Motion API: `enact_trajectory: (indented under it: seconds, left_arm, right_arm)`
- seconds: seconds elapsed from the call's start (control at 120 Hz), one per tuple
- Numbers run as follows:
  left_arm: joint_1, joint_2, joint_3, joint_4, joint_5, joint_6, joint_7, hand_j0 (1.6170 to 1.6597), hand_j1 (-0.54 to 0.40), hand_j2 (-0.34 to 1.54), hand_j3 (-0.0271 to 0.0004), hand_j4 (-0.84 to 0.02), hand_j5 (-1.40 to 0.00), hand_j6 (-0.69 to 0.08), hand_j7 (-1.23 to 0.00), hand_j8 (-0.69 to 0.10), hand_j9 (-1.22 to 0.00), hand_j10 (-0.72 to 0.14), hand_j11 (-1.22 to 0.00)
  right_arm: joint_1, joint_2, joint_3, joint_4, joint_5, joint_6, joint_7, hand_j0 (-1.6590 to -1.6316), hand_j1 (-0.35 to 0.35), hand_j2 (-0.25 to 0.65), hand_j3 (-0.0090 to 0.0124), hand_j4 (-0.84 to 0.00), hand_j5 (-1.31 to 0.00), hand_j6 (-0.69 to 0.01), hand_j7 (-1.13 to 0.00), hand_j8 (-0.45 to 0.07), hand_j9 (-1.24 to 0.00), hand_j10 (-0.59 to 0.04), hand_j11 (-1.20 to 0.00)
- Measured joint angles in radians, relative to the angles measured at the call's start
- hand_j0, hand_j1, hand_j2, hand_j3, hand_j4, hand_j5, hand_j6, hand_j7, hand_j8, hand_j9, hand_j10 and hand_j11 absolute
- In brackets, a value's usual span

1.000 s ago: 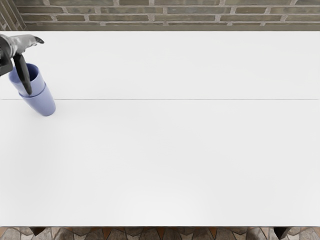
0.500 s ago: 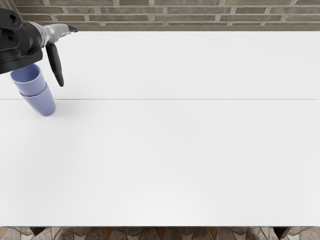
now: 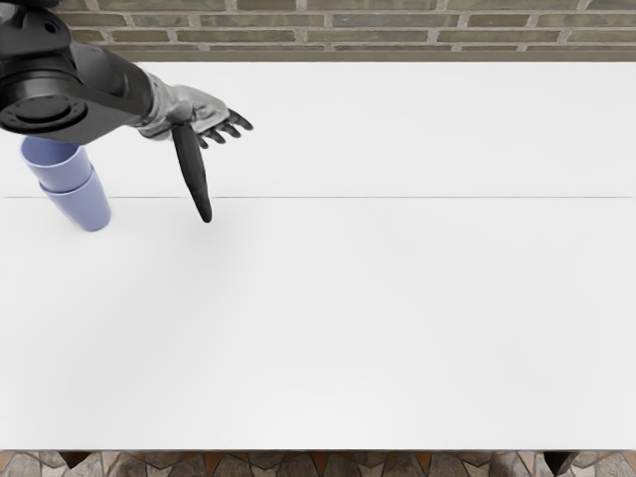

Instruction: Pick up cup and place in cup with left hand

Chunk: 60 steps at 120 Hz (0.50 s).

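A floor of brown and grey patterned tiles (image 3: 338, 464) borders the lower edge of the frame, in front of a smooth white rectangular table (image 3: 338, 328). At the left, above mid-height, stands a tapered, periwinkle-blue outer cup (image 3: 87, 211); a matching inner cup (image 3: 62, 174), the task's object, sits inside it, its upper wall projecting above the outer rim. The shared taper presumably lets the lower wall support the upper cup. The black-and-grey mechanical left hand (image 3: 187, 111), at the upper left, lies to the right of the stack and apart from it. Its fingers are extended and loosely parted, the thumb pointing downward, and they grasp nothing; this posture suits release, and placement appears complete. The dark left arm (image 3: 109, 84) partly hides the inner rim. Beyond, a grey-brown brick wall (image 3: 338, 35) spans the top.
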Motion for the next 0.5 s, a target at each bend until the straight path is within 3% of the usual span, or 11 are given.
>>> enact_trajectory:
  seconds: [0.3,0.5]
  left_arm:
    - [-0.026,0.0,-0.055,0.002,-0.084,-0.306,-0.001,1.6581,0.323,0.0,0.0,-0.022,-0.03,-0.023,-0.03,-0.023,-0.03,-0.022,-0.03]
    - [-0.026,-0.003,-0.068,0.002,-0.087,-0.387,-0.001,1.6581,0.324,0.0,0.0,-0.022,-0.03,-0.022,-0.03,-0.022,-0.03,-0.021,-0.03]
  right_arm:
    - [0.0,0.0,0.0,0.0,0.0,0.0,0.0,-1.6581,-0.349,0.0,0.0,0.0,0.0,0.0,0.0,0.0,0.0,0.0,0.0]
    - [0.0,0.0,0.0,0.0,0.0,0.0,0.0,-1.6581,-0.349,0.0,0.0,0.0,0.0,0.0,0.0,0.0,0.0,0.0,0.0]
